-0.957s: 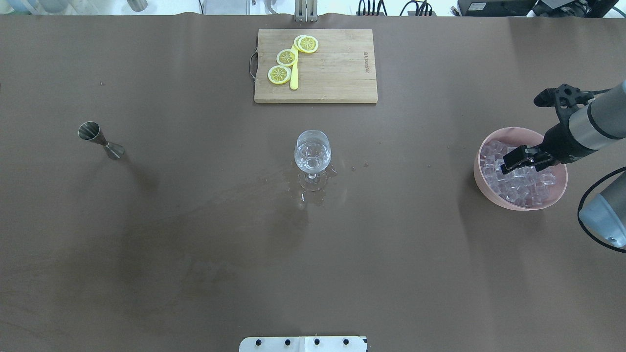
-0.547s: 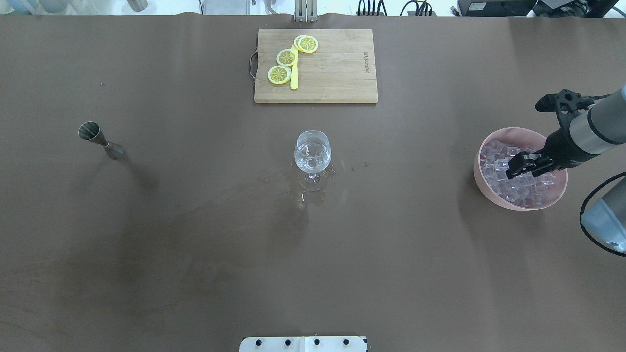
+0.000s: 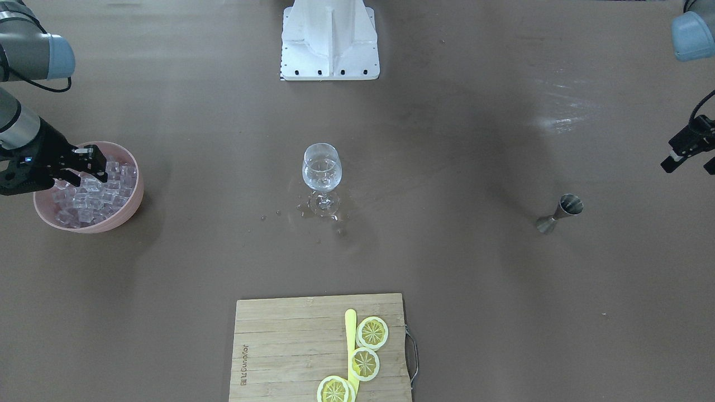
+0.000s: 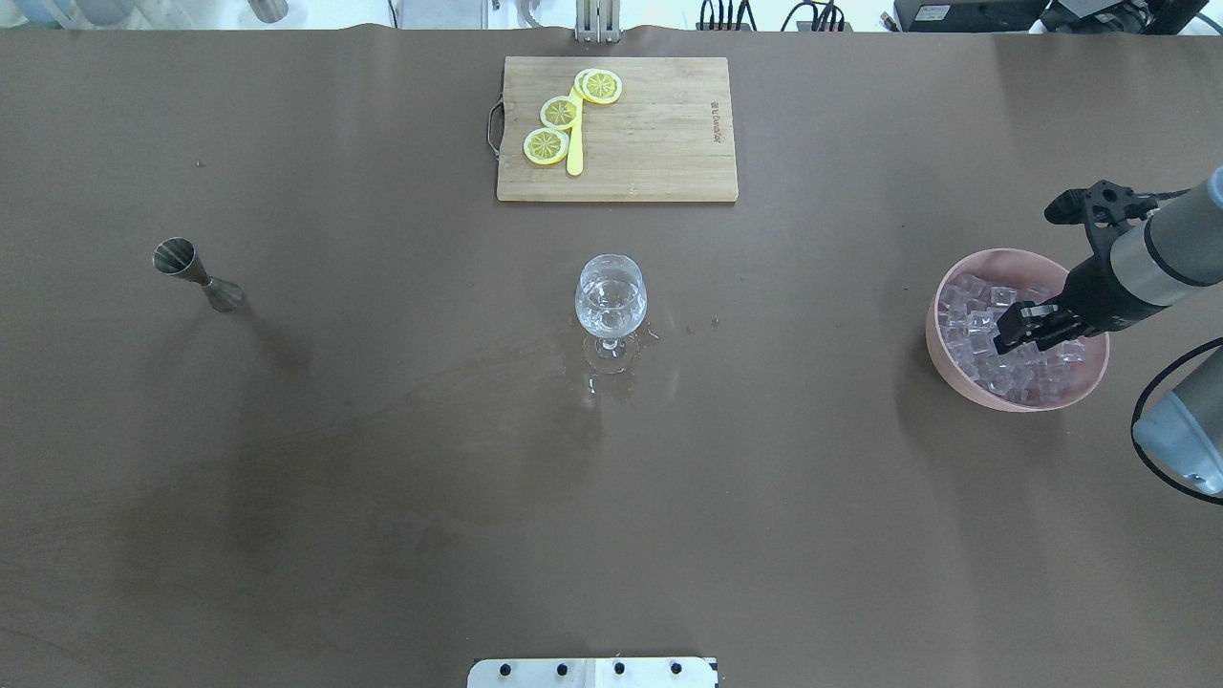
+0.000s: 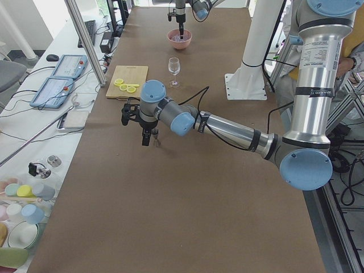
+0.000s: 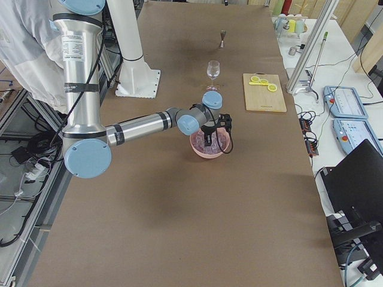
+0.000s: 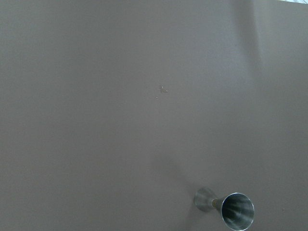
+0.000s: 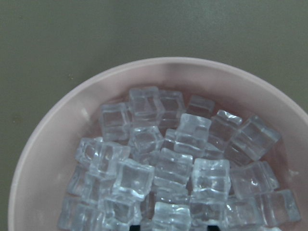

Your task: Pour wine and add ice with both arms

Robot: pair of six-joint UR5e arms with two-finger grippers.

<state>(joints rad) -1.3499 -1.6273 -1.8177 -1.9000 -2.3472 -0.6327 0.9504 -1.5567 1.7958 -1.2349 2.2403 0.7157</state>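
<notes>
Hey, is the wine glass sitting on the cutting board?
No, the wine glass stands on the brown table, apart from the wooden cutting board that carries the lemon slices.

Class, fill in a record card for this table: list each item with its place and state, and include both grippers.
wine glass: upright at the table centre, a little wine inside
spill: wet patch around the glass foot
jigger: standing on the robot's left, not held
pink bowl: on the robot's right, filled with ice
right gripper: closing, down among the ice
left gripper: open, empty, raised clear of the jigger
cutting board: far edge, carrying lemon slices
</notes>
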